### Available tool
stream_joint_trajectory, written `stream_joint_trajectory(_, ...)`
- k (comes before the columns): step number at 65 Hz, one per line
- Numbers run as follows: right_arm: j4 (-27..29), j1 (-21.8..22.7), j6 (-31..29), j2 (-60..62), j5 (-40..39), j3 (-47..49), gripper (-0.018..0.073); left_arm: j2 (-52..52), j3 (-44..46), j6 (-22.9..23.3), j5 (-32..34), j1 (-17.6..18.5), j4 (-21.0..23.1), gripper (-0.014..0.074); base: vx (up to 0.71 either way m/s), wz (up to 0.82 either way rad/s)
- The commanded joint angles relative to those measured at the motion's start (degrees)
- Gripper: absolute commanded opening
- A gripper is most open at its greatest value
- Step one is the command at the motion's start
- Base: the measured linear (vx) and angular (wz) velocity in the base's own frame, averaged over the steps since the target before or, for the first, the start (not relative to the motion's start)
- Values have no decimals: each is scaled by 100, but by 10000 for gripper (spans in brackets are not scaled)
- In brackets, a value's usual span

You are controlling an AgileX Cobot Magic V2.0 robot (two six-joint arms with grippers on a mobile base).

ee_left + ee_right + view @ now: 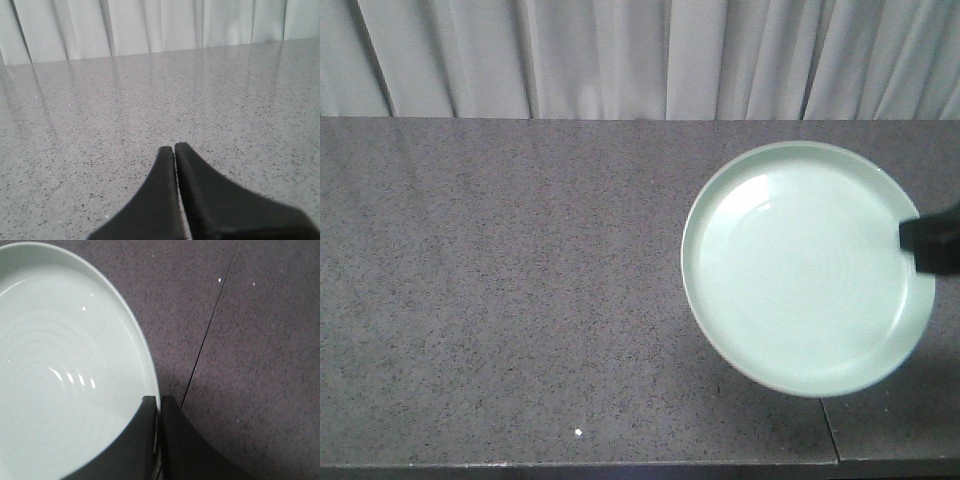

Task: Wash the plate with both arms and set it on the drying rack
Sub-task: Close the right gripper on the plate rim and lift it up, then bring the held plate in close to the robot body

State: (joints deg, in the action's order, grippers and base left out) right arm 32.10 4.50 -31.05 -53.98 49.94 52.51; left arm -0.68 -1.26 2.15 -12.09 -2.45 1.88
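Now: right gripper (159,401) pinches plate (807,265) rim, one finger inside, one outside; plate appears raised over bench (500,280) right end; left gripper (174,148) pressed together, empty, above bench. Keep plate level; rim pinch likely slips if tilted.

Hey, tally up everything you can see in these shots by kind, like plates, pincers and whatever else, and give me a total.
Plates: 1, the mint-green plate
Pincers: 2, the right pincer shut on the plate's rim, the left pincer shut on nothing
Counters: 1, the grey speckled counter
Curtains: 1, the pale curtain
Total: 5
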Motion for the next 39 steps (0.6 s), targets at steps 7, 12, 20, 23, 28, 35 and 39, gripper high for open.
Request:
stream_joint_trajectory(7, 334, 39, -135, 1406, -819, -1392, -1, -82, 120, 38, 402, -7, 14, -6, 0, 0)
stream_joint_trajectory(12, 373, 39, -147, 1931, -913, -1901, -1, -82, 120, 38, 402, -7, 14, -6, 0, 0)
stream_joint_trajectory(20, 373, 39, -182, 2548, -1044, -2318, -1, -82, 120, 38, 402, -7, 14, -6, 0, 0)
stream_joint_trajectory(23, 364, 39, -201, 2726, -1043, -2419, -1, -82, 120, 38, 402, -7, 14, -6, 0, 0)
stream_joint_trajectory(28, 364, 39, -201, 2911, -1037, -2465, -1, -82, 120, 38, 402, -7, 14, -6, 0, 0)
stream_joint_trajectory(35, 358, 39, -201, 3043, -1034, -2478, -1, -82, 120, 38, 402, -7, 14, -6, 0, 0)
stream_joint_trajectory(39, 358, 39, -201, 3072, -1015, -2478, -1, -82, 120, 38, 402, -7, 14, -6, 0, 0)
